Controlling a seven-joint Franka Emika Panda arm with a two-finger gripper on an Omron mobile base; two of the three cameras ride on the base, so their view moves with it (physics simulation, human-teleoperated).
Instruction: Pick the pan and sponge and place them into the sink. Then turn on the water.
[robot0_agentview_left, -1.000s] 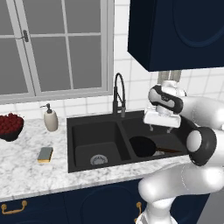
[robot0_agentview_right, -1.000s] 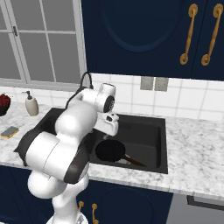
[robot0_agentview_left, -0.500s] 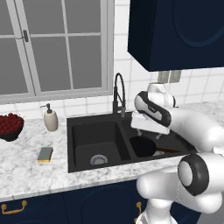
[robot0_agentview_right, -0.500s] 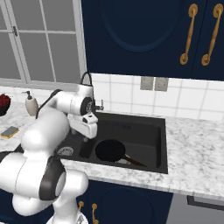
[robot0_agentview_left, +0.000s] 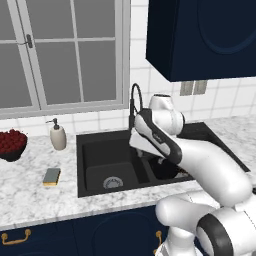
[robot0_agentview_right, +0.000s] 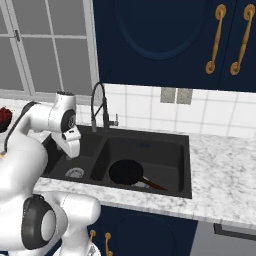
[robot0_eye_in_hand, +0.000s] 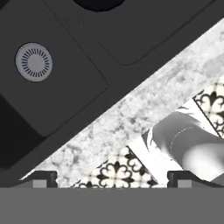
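Two basins make up the black sink, set into a pale marbled counter beneath a grey-framed window. From the left base view, the sponge lies flat on the counter at about nine o'clock of the sink, just beside its rim, with a beige soap bottle upright behind it and a dark bowl of red fruit farther along, cut off by the frame edge. A black gooseneck faucet rises behind the divider, and the white arm crosses in front of it in the left base view, hiding the right basin there. From the right base view, the pan rests in that right basin, handle pointing toward four o'clock. The gripper hangs over the sink's front rim, fingers spread wide and holding nothing; only their tips show in the hand view, along with one silver drain. Navy cabinets with brass handles hang over white wall tiles.
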